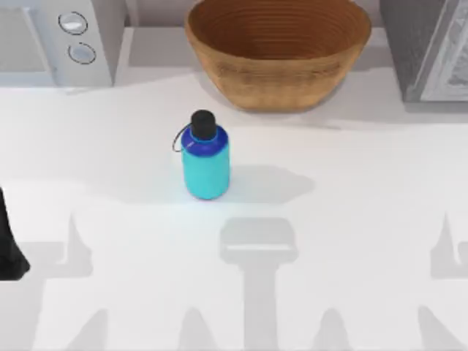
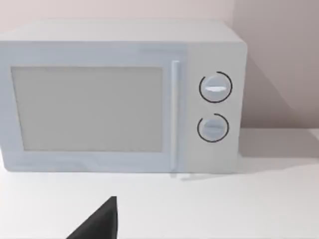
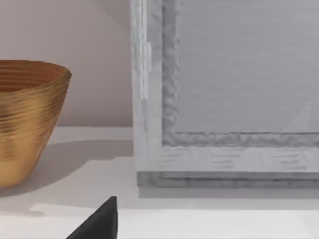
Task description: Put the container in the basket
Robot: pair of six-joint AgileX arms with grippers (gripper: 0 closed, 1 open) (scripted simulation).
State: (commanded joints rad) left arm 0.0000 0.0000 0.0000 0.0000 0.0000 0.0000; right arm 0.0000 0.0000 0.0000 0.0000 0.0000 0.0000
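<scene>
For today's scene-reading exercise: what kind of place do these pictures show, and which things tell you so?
Probably a kitchen counter: a white microwave with two dials stands at the back, beside a woven basket, on a plain white worktop.

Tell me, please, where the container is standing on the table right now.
In the top view, the container stands upright on the white table, slightly left of centre, in front of the basket and apart from it, with the microwave further back-left.

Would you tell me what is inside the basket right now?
The basket shows only its ribbed brown inside, nothing in it; its near wall hides the lowest part. The container stands on the table in front.
</scene>
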